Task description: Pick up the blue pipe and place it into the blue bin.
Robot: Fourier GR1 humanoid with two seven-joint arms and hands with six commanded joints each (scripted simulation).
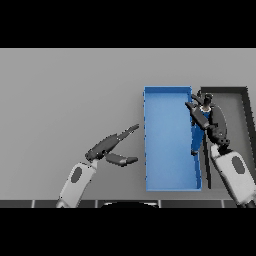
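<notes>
right hand [212, 120] positioned over the right wall of the blue bin [167, 175], fingers [192, 107] curled round the blue pipe [198, 135] and grasping it near its upper end. pipe hanging down from the grasp toward the robot, held above the bin's right wall. just beyond the hand on its outer side, a dark grey tray [240, 100] with a black rim, set beside the bin. right forearm entering from the lower right corner, crossing the tray's near edge.

left hand [107, 147] close to the bin, on its left, resting low over the grey table [60, 90]; fingers extended and relaxed, thumb spread below them, grasping nothing. bin opening directly ahead of the left fingertips, not touching.
</notes>
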